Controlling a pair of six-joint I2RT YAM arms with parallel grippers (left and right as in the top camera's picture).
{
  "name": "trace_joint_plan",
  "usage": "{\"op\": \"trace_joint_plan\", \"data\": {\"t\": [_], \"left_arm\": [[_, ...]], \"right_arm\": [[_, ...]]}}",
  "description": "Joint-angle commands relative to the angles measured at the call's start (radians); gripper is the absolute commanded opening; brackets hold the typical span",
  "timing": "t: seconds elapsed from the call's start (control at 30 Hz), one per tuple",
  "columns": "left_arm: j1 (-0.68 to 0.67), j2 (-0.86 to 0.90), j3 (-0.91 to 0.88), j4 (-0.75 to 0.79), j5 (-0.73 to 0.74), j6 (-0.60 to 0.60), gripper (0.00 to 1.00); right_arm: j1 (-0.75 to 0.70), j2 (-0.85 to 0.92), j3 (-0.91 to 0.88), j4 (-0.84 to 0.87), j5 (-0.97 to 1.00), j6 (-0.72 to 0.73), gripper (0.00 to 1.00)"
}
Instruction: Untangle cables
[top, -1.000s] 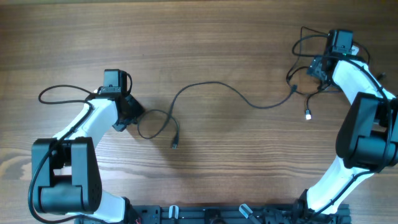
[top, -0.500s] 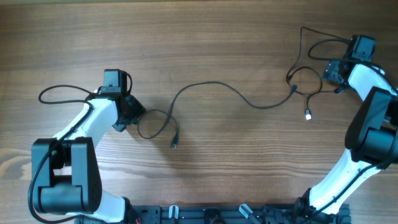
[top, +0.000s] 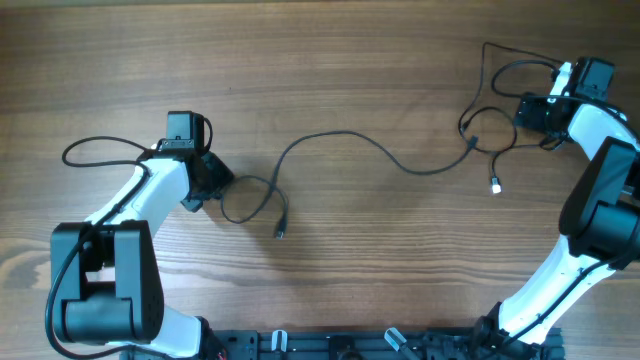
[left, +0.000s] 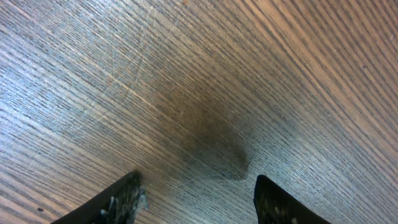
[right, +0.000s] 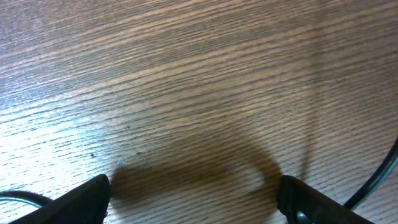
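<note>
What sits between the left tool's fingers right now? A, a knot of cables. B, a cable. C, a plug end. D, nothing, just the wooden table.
D: in the left wrist view the left tool stands open, and only the wood grain of the table shows in the gap.

Bends left arm (top: 150, 195) inward, with left gripper (left: 198, 190) held low, parted and empty. Stretches right arm (top: 590, 130) far forward, right gripper (right: 194, 193) spread wide, gripping nothing.
</note>
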Motion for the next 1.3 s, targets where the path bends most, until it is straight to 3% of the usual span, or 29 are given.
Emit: {"op": "trace_joint_plan", "data": {"t": [0.0, 0.23, 0.33, 0.47, 0.77, 0.87, 0.97, 1.0, 1.03, 1.07, 1.27], "left_arm": [[0.002, 0.04, -0.045, -0.026, 0.021, -0.006, 0.61], [0.002, 0.04, -0.045, -0.025, 0.021, -0.006, 0.61], [0.002, 0.04, -0.045, -0.025, 0.021, -0.006, 0.6], [0.002, 0.04, -0.045, -0.014, 0.021, -0.006, 0.6], [0.002, 0.04, -0.045, 0.0, 0.021, -0.006, 0.59], [0.002, 0.04, -0.045, 0.001, 0.021, -0.006, 0.59], [0.002, 0.04, -0.045, 0.0, 0.021, -0.006, 0.59], [0.002, 0.04, -0.045, 0.0, 0.021, -0.006, 0.59], [0.002, 0.04, -0.045, 0.0, 0.021, -0.006, 0.59], [0.002, 0.04, -0.045, 0.0, 0.021, -0.006, 0.59], [0.002, 0.04, -0.045, 0.001, 0.021, -0.006, 0.59]], "right_arm": [[-0.043, 0.097, -0.034, -0.037, 0.023, 0.11, 1.0], [-0.072, -0.023, 0.009, 0.001, -0.24, 0.104, 1.0], [-0.072, -0.082, 0.009, 0.01, -0.198, 0.106, 1.0], [-0.075, -0.087, 0.0, -0.008, 0.005, 0.132, 1.0], [-0.075, -0.074, -0.032, -0.036, 0.122, 0.192, 0.99], [-0.075, -0.044, -0.032, -0.056, 0.097, 0.191, 0.84], [-0.075, 0.003, -0.032, -0.063, 0.077, 0.19, 0.61], [-0.075, 0.021, -0.032, -0.064, 0.076, 0.187, 0.42], [-0.075, 0.035, -0.032, -0.07, 0.076, 0.187, 0.14], [-0.075, 0.044, -0.032, -0.081, 0.073, 0.187, 0.04], [-0.075, -0.016, -0.024, -0.166, 0.023, 0.155, 0.04]]}}
